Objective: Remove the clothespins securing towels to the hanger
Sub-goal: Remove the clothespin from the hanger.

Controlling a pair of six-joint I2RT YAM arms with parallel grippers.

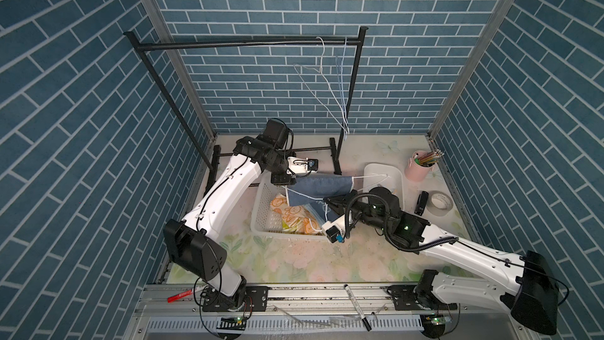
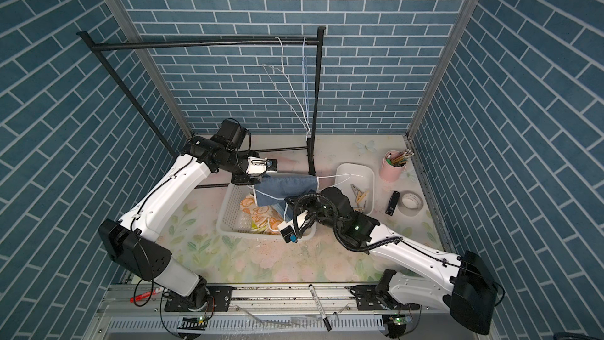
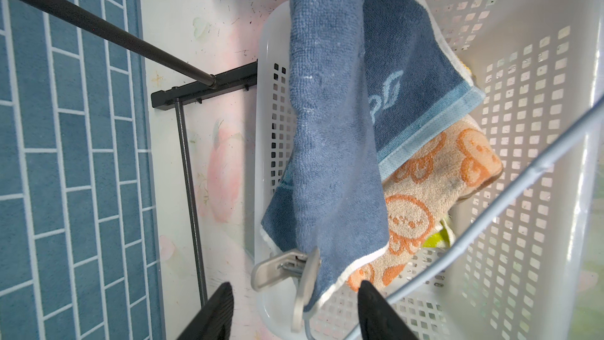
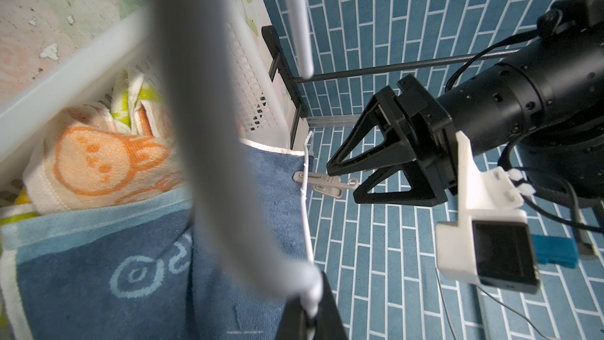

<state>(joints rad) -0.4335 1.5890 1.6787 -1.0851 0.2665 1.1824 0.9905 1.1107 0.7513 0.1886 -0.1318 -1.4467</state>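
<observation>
Pale grey, the clothespin (image 3: 277, 268) pinning the blue towel (image 3: 327, 125) to the hanger (image 4: 304, 210) is lying just off the open left claw (image 3: 294, 289), seemingly at its 4 o'clock in a top view, long axis pointing into the gap, while the right claw (image 4: 310, 318) is clamping the hanger.

Left arm (image 1: 228, 179): reaching forward, elbow raised, wrist turned rightward; left gripper (image 4: 343, 181) jaws parted. Right arm (image 1: 457, 250): stretched leftward, low; right gripper (image 4: 310, 317) jaws pinched on hanger (image 4: 306, 217) wire.
</observation>
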